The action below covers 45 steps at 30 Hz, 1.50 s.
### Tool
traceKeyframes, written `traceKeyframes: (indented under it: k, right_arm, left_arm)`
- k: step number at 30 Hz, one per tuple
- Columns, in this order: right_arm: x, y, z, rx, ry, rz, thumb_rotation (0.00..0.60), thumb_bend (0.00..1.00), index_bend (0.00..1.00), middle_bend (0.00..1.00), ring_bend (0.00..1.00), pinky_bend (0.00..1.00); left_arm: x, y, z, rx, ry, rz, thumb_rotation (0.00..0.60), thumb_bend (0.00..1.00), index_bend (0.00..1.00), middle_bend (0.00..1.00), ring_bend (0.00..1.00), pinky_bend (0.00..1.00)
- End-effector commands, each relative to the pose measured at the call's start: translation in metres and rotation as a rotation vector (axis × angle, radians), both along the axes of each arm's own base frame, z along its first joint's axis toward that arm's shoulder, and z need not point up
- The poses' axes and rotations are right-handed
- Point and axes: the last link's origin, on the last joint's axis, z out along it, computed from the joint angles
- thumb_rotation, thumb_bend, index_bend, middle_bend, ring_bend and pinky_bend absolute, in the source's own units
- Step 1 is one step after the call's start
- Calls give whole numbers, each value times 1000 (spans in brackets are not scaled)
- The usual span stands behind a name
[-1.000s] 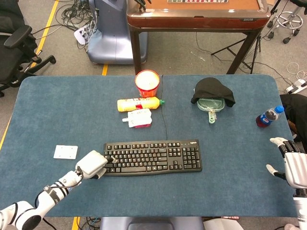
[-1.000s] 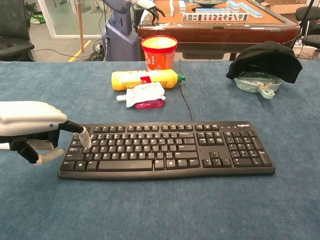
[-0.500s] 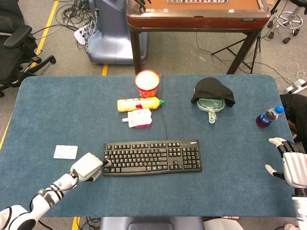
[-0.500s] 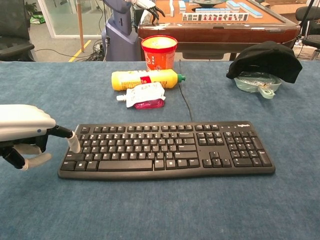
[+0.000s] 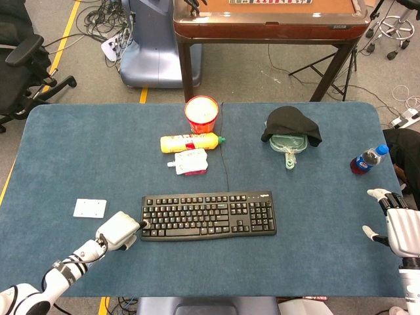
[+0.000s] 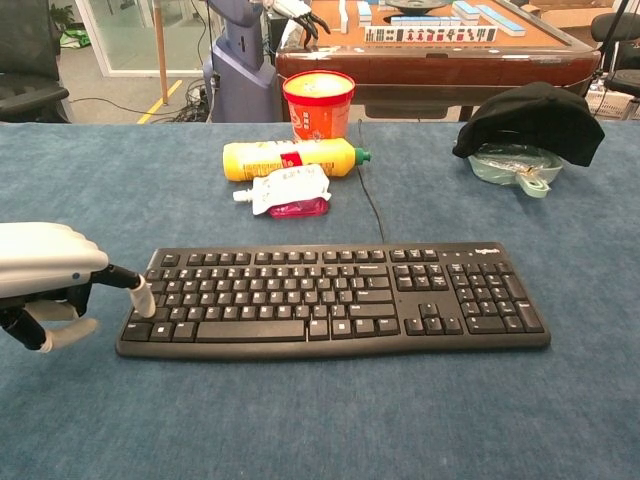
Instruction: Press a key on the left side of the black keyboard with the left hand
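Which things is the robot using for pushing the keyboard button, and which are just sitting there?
Being used:
black keyboard
left hand, one finger at the keyboard's left edge

Just sitting there:
red cup
yellow bottle
pouch
black cloth
soda bottle
white card
right hand

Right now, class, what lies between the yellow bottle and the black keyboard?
A white pouch with a red base lies on the cloth between the yellow bottle and the black keyboard, shown in both views.
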Motion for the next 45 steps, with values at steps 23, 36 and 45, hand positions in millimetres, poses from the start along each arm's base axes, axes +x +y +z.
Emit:
traceKeyframes:
  k: [23,36,45]
  right_arm:
    - [1,1,1,-2,3,1,600,113,270,251,224,499]
    - [0,0,-3,15,21,-12,600,113,284,252,224,499]
    - [-2,2,-3,7,30,-26,600,113,289,254,224,500]
  left_arm:
    - [-12,-24,57,249,-165,126,600,491,74,652,727,970]
    - [-60,-75,95,584,-125,197,600,456,113,328,378,607]
    - [-82,-85,104,657,-74,212,600,456,115,328,373,585]
